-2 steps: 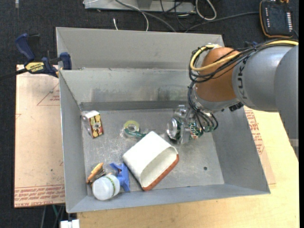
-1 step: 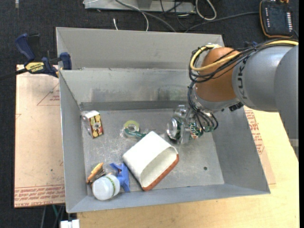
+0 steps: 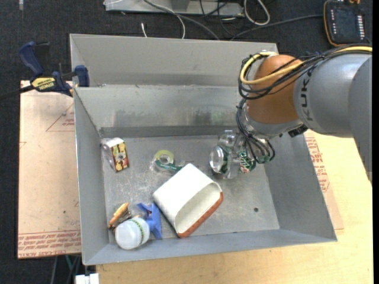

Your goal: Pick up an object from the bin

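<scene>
The gripper (image 3: 228, 158) hung low in the grey bin (image 3: 260, 194), a little right of the middle. I could not tell if it was spread or pressed together, because shiny metal bits and wires sat all around it. Nothing could be seen pinched in it.

The closest thing was a white tub (image 3: 186, 201) with a brown rim. It lay tipped over in the middle of the bin, with its open mouth facing the near right. The gripper was just beside the tub's far right corner.

The tub looked hollow and made of plastic, so it was likely light and stiff. Its smooth white side could be slippery. It also looked too wide to grab across. I think the best place to take hold was the thin wall at the rim, with one side inside the mouth and one outside.

A small roll of tape (image 3: 164, 158) lay just left of the tub's far end. A little box (image 3: 115, 154) stood well apart, by the left wall. Near the front left corner, a white bottle (image 3: 130, 232), a blue thing (image 3: 153, 218) and an orange stick (image 3: 118, 214) lay close together, with the blue thing near the tub's left side. Nothing lay on the tub's right side, so the way to the rim looked open.
</scene>
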